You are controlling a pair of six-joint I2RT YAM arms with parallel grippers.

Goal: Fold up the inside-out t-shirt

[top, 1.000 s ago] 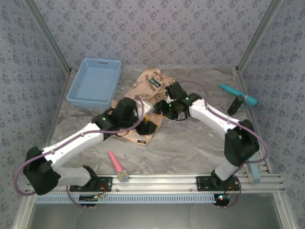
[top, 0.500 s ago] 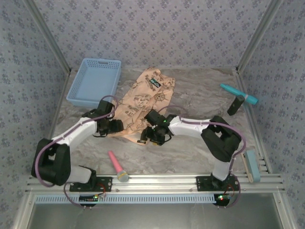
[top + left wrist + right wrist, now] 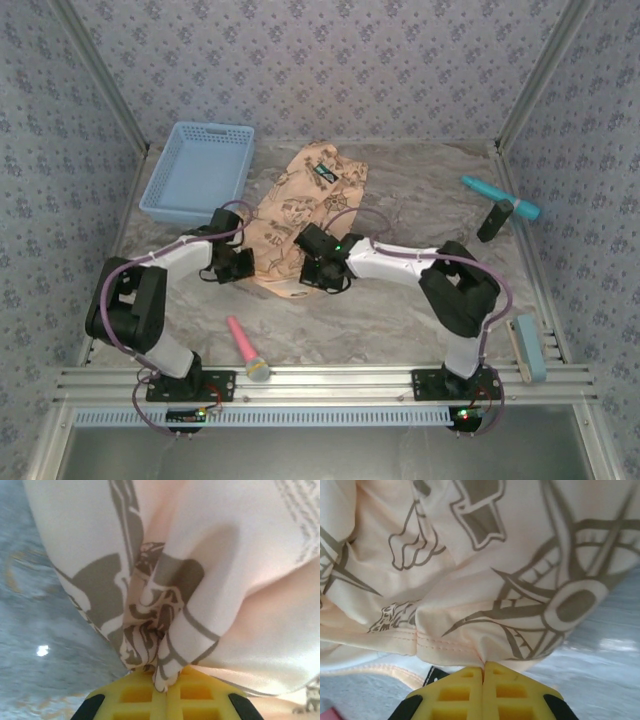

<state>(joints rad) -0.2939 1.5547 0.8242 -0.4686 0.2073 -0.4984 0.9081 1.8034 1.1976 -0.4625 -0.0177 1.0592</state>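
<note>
The blue basket stands at the far left of the desk. The left fingers are clenched on a bunched fold at the left edge of the inside-out t-shirt, which lies spread at desk centre, just right of the basket. The right fingers are clenched on its near hem.

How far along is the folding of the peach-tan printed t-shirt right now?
Looks partly done: the soft peach-tan t-shirt with dark brown emblems lies on the table as a long narrow strip, seemingly folded lengthwise already. In hand: the left gripper and the right gripper are each shut on cloth at its near end. Left: probably carrying that end over toward the far end, then releasing.
</note>
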